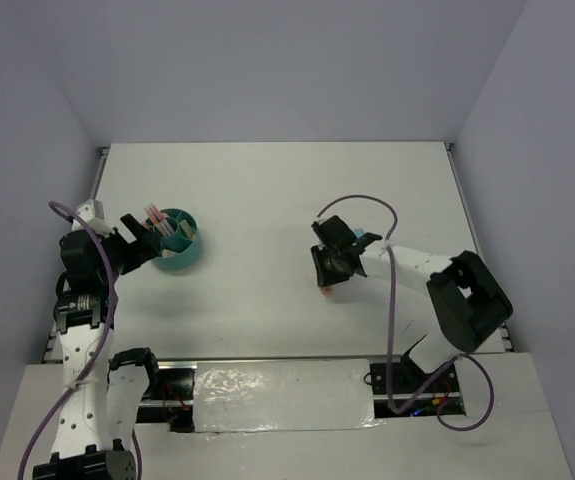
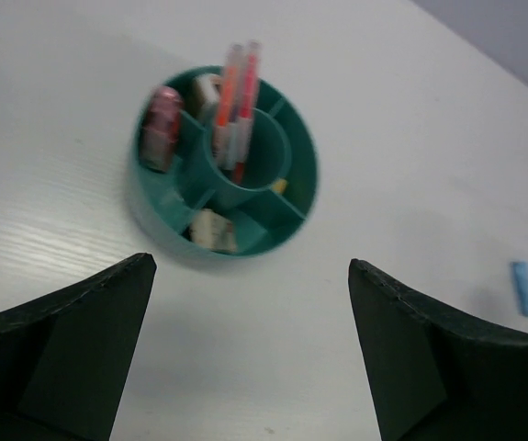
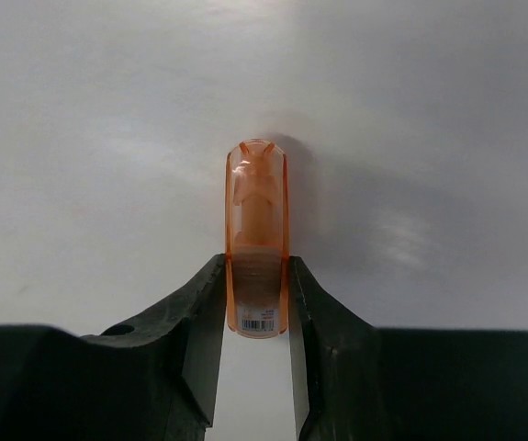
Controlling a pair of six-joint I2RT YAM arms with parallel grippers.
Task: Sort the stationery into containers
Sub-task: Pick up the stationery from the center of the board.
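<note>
One orange case [image 3: 257,230], perhaps, in right hand [image 3: 256,285]

Bright colours, white table [image 1: 267,190].
Teal organiser [image 2: 151,213], pink and orange pens [image 2: 245,92] inside; translucent orange case [image 3: 257,230]; blue eraser [image 2: 521,288] at four o'clock.

table [image 1: 267,200]: white | teal organiser [image 1: 178,242]: standing, left side | blue eraser [image 2: 521,288]: lying well apart

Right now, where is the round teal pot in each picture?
Top external: teal organiser at left, mid-height.
Left wrist: upper middle.
Right wrist: not in it; only the orange case, gripped.
Shared landmark: the pens standing in its centre cup.
</note>
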